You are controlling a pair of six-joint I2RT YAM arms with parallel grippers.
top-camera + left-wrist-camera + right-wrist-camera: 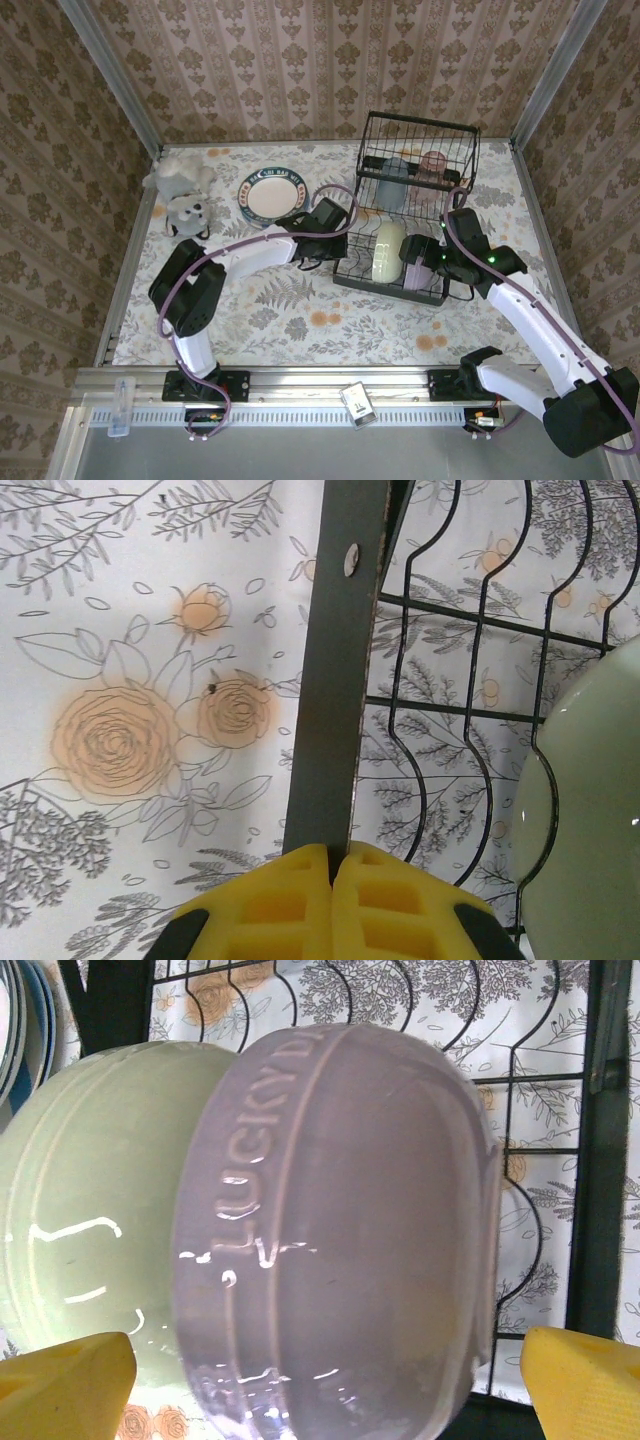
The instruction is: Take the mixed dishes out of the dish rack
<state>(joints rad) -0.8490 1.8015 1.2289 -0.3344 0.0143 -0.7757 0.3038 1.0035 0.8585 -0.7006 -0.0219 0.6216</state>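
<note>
Sitting between the right gripper's (325,1385) spread fingers, the lavender bowl (340,1230) touches the green bowl (90,1210); left gripper (335,865), pressed together, by the rack's (330,660) left edge.

Glossy glazed lavender bowl (340,1230) sits in black wire rack (590,1160).

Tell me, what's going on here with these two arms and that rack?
Two robot arms are emptying a dish rack. The right gripper is open, its fingers either side of a lavender bowl that stands on edge in the rack beside a green bowl. The left gripper is shut, at the rack's left frame bar. A stack of plates lies on the table; cups sit on the rack's upper shelf.
</note>
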